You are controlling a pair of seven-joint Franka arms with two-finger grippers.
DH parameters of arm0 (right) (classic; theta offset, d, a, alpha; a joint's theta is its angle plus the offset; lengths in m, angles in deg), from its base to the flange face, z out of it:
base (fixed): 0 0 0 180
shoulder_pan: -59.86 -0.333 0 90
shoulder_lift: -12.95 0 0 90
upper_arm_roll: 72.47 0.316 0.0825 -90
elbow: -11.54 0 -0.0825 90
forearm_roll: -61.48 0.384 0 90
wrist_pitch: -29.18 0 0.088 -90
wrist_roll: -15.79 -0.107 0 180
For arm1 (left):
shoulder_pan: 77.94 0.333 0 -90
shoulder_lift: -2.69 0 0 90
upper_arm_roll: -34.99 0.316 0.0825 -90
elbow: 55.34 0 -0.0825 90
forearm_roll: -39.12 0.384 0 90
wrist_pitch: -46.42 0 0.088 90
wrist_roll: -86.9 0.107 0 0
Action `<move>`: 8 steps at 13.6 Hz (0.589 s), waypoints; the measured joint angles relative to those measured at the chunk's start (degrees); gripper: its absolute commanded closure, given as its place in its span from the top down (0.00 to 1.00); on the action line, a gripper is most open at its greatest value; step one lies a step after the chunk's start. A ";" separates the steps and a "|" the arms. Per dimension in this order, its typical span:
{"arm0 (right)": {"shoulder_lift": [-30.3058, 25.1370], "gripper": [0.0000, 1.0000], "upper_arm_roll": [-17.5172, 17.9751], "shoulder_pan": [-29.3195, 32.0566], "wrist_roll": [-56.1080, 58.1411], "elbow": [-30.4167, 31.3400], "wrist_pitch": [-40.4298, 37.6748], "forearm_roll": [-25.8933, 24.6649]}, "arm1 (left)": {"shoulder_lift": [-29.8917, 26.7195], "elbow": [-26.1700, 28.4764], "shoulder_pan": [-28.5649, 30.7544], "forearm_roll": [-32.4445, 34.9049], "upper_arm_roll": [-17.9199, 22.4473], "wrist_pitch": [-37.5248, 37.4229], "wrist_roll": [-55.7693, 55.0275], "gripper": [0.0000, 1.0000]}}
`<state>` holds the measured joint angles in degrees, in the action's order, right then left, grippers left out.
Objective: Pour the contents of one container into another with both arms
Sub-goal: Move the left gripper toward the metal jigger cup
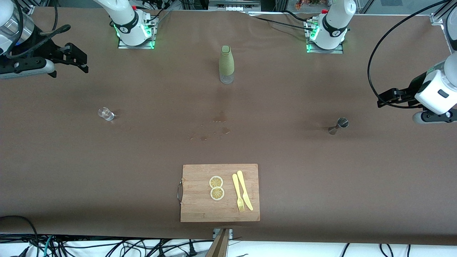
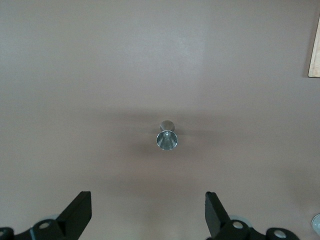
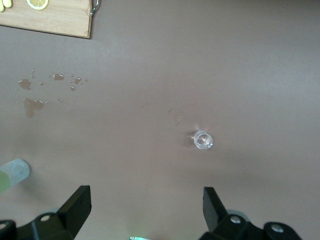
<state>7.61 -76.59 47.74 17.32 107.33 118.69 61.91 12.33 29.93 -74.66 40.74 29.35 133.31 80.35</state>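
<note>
A small clear glass point(image 1: 106, 114) point(image 3: 203, 140) stands on the brown table toward the right arm's end. A metal jigger point(image 1: 339, 125) point(image 2: 166, 135) stands toward the left arm's end. A green-sleeved bottle point(image 1: 226, 64) point(image 3: 12, 174) is upright at mid-table, farther from the front camera than both. My right gripper point(image 1: 80, 60) point(image 3: 146, 207) hangs open and empty, up in the air over the table at the right arm's end, apart from the glass. My left gripper point(image 1: 385, 100) point(image 2: 148, 210) hangs open and empty at the left arm's end, apart from the jigger.
A wooden cutting board point(image 1: 200, 210) point(image 3: 60, 20) lies near the table's front edge with two lemon slices point(image 1: 216, 187), a yellow fork point(image 1: 237, 192) and a knife point(image 1: 245, 190). Wet drops point(image 1: 219, 123) point(image 3: 35, 95) mark the cloth between board and bottle.
</note>
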 measured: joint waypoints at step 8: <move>0.05 0.99 -0.09 0.00 0.00 -0.04 0.11 0.00 | 0.62 0.00 -0.33 0.00 0.00 -0.08 -0.30 1.00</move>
<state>7.66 -76.68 47.75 17.32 107.29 118.80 61.91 12.95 29.93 -74.99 40.74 29.35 133.23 80.06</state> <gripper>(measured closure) 0.004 0.000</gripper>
